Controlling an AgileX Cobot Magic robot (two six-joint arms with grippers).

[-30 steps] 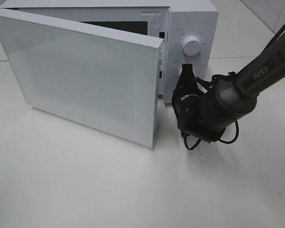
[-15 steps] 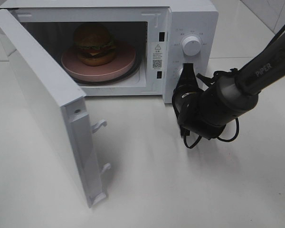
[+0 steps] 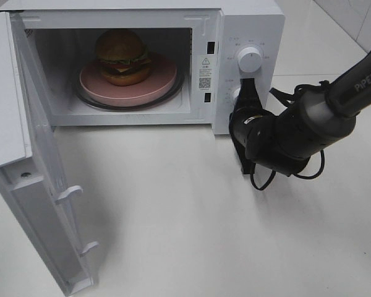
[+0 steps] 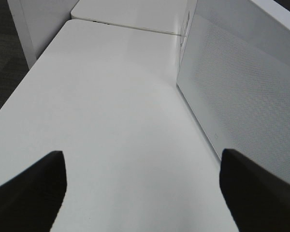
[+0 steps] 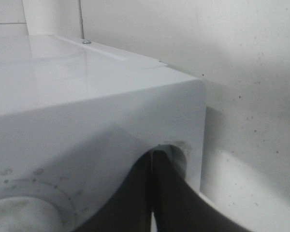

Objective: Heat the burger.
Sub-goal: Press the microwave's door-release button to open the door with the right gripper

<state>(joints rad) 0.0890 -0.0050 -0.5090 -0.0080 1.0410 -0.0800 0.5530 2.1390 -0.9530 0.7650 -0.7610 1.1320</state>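
The burger point(image 3: 123, 57), with a golden bun and lettuce, stands on a pink plate point(image 3: 161, 83) inside the open white microwave point(image 3: 247, 25). My right gripper point(image 3: 247, 91) is shut, its tips against the control panel just below the upper knob point(image 3: 249, 60). In the right wrist view the shut fingers point(image 5: 153, 162) touch the panel point(image 5: 87, 121) at a recess. My left gripper point(image 4: 142, 193) is open and empty, with dark fingertips point(image 4: 34, 188) wide apart, beside the door's outer face point(image 4: 241, 96). It does not show in the exterior view.
The microwave door point(image 3: 31, 204) stands wide open to the left, its latch hooks pointing out over the white table point(image 3: 191, 235). The right arm's cable loops hang near the microwave's front right corner. The table's edge point(image 4: 19, 92) shows in the left wrist view.
The microwave door swung from nearly across the opening to wide open on the left, uncovering the burger. The right arm drew slightly right, tips still at the panel.
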